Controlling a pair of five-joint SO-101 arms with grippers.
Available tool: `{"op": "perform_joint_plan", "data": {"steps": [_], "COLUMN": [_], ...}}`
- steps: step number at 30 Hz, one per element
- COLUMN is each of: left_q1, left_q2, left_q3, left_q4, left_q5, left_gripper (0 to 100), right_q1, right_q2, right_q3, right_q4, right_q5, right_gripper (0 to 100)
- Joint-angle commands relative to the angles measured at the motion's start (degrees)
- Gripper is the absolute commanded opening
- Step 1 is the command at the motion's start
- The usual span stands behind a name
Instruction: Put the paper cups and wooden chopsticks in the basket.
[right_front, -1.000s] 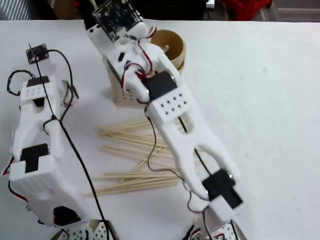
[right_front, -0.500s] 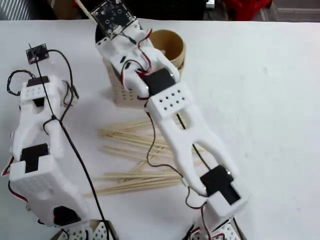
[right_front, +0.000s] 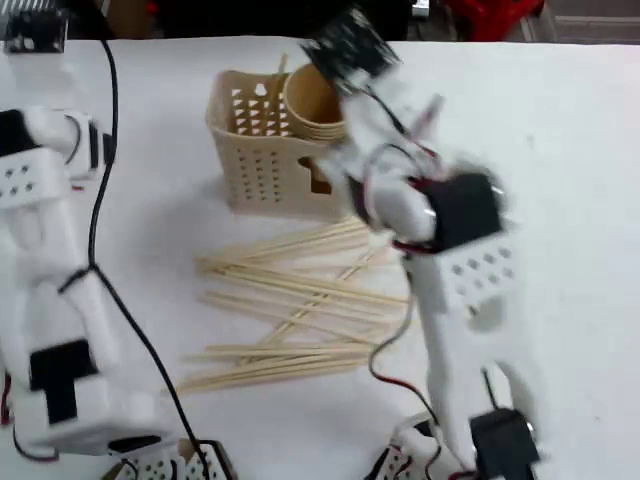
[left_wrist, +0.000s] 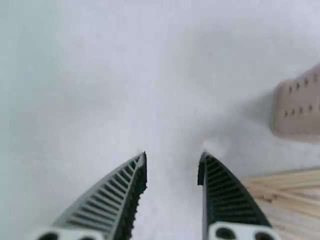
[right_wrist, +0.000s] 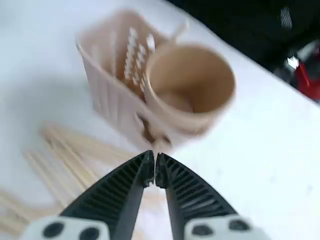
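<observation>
Paper cups (right_front: 312, 98): we see them stacked, mouth up, inside the basket (right_front: 262, 160).
Wooden chopsticks (right_front: 290, 300): scattered on the table (right_front: 560, 150) just beside the basket; one stick (right_front: 279, 72) leans inside it.
Right gripper (right_wrist: 154, 167): near the basket's wall, jaws closed together, gripping nothing.
Left gripper (left_wrist: 172, 165): well aside of the basket, jaws apart, empty.

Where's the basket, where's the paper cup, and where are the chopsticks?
basket (right_front: 262, 165): high view, on its holed front wall.
paper cups (right_front: 310, 100): high view, inside the top cup's mouth.
wooden chopsticks (right_front: 300, 285): high view, on the middle of the loose pile.
</observation>
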Motion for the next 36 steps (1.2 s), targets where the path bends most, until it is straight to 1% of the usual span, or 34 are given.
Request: {"op": "perform_joint_plan", "data": {"steps": [1,3,5,9,12,14,16,17,20,23,25,29,33,36], "left_q1": [7.4,10.0,12.9,22.5,30.4,35.4,38.7,39.9,42.7,43.6,43.7,45.1,47.6,47.9], "left_q2": [-11.4,-15.3,-18.9,-27.0,-32.0,-34.2,-34.6,-34.6,-32.7,-26.9,-21.3,-10.9,-6.5,-3.4], "left_q3": [-8.4,-6.3,-2.3,13.6,25.4,30.8,35.0,37.1,44.3,48.3,48.3,48.2,48.7,48.4], "left_q4": [14.5,13.9,14.1,14.1,13.6,12.5,8.3,5.7,-3.3,-12.2,-16.2,-20.5,-24.4,-27.8], "left_q5": [-16.4,-18.1,-20.1,-28.5,-33.1,-33.6,-33.5,-33.1,-32.4,-34.2,-36.1,-39.6,-39.7,-39.7], "left_gripper": [15,12,11,12,12,13,15,15,15,15,16,18,18,18], "right_q1": [4.1,6.2,7.6,10.2,13.6,16.2,19.2,20.9,25.4,27.5,27.9,28.0,28.0,28.1], "right_q2": [-8.2,-13.8,-19.1,-26.6,-27.7,-27.7,-27.8,-27.8,-28.2,-28.3,-28.3,-28.3,-28.2,-28.2], "right_q3": [11.9,23.5,35.3,54.5,63.5,67.9,70.9,72.2,76.0,80.7,83.2,86.0,87.3,89.0], "right_q4": [0.3,-4.4,-8.8,-15.1,-19.0,-21.6,-24.2,-25.3,-26.9,-29.8,-32.6,-34.7,-35.6,-37.5], "right_q5": [2.7,2.9,3.4,6.0,6.2,6.2,6.2,6.3,9.9,11.3,11.2,11.3,11.3,11.3], "right_gripper": [1.7,1.7,1.7,1.8,1.8,1.8,1.8,1.8,1.8,1.8,1.8,1.8,1.8,1.8]}}
